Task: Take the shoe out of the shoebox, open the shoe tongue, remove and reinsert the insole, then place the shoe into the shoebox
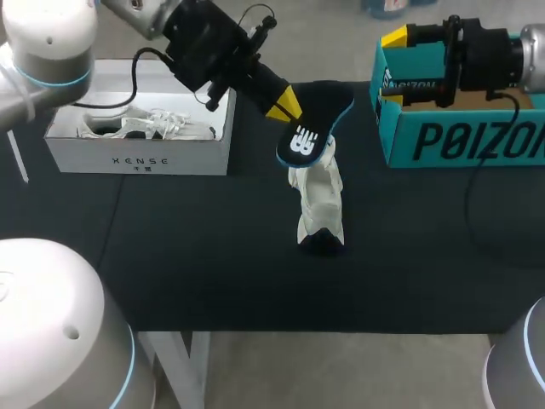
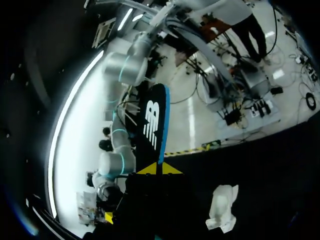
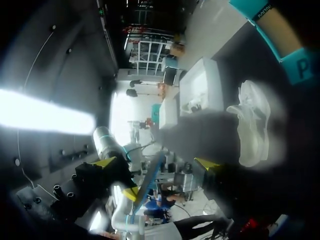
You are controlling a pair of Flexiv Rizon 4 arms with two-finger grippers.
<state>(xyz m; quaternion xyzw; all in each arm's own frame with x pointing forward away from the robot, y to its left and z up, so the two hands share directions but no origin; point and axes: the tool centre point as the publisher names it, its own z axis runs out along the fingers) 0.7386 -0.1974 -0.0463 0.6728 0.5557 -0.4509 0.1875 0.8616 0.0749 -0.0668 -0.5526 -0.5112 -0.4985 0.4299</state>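
Left gripper (image 1: 287, 104): coming in from the far left, and its yellow tips are pinching one long edge of the insole (image 1: 312, 126), one from each side.
Insole: dark, white logo, blue edge. It's out of the shoe (image 1: 318, 201) and up in the air, sticking straight out ahead of the left fingers.
Shoe: white, down on the black table (image 1: 170, 256) around the middle, outside both boxes. From above, one end of the insole hangs over its far end. The left wrist view shows the shoe lower and off to the side of the gripper, clear of the insole.
Right gripper (image 3: 156, 163): up over the teal box (image 1: 460, 141) at the far right. Jaws spread wide, nothing between them.
Teal box: open at the table's far right edge, well apart from the shoe. I can't tell what's inside.
White box (image 1: 140, 158): far left, open, with a second white shoe (image 1: 140, 126) lying in it, laces loose.
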